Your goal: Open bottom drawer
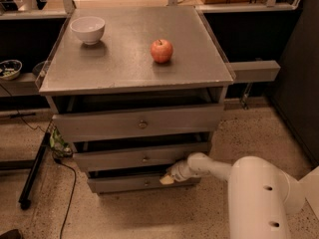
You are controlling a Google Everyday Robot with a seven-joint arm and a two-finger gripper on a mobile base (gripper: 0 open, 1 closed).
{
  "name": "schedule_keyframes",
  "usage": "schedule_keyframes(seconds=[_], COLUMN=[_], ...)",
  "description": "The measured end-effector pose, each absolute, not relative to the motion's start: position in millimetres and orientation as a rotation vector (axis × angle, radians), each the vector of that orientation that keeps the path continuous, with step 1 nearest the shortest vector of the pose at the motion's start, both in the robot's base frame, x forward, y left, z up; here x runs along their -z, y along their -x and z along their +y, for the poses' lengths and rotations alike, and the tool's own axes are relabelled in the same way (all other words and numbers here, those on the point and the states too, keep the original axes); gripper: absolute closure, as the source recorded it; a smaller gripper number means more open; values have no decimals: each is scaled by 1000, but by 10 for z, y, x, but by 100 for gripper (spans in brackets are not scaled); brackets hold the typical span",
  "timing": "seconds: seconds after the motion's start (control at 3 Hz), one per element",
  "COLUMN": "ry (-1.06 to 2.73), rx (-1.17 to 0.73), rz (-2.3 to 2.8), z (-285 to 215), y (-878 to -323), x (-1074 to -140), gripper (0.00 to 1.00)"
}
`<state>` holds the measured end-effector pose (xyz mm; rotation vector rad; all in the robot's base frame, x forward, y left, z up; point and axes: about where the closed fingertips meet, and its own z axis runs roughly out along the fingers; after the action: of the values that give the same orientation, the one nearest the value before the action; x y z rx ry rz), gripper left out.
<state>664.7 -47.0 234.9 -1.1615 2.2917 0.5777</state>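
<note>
Camera view looks down on a grey cabinet with three drawers stacked one above the other.

1. Task item: the bottom drawer (119, 184) is the lowest front, just above the speckled floor (149, 215). It carries a small round knob (146, 182) at its centre. A dark gap shows along its upper edge, below the middle drawer (114, 160). I cannot tell how far the front stands out from the cabinet.

2. Pincer: the pincer (166, 179) sits at the upper edge of the bottom drawer, to the right of the knob and under the middle drawer's lower edge. Its pale yellowish tip lies against the front. I cannot tell whether it is open, closed or gripping anything.

3. Arm: the white arm (214, 167) reaches in from the lower right, running leftward to the drawer. Its wide white housing (259, 198) fills the lower right corner.

4. Other items: the top drawer (99, 127) has the tallest front. On the worktop (124, 68) a red apple (162, 51) stands near the middle, and a white bowl (87, 29) stands upright near the rear left corner, well apart from the apple. A black cable (67, 203) runs over the floor left of the cabinet.
</note>
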Motion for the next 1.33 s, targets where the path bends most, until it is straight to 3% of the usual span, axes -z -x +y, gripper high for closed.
schedule_keyframes(seconds=[0.67,1.0,1.33], ry=[1162,1162,1162], rx=[-578,-578,-578], rz=[2292,2292,2292], z=[-469,-468,-468], y=[-6647,-6646,-6646], x=[-2349,-2348,-2348], gripper=[100,0,0])
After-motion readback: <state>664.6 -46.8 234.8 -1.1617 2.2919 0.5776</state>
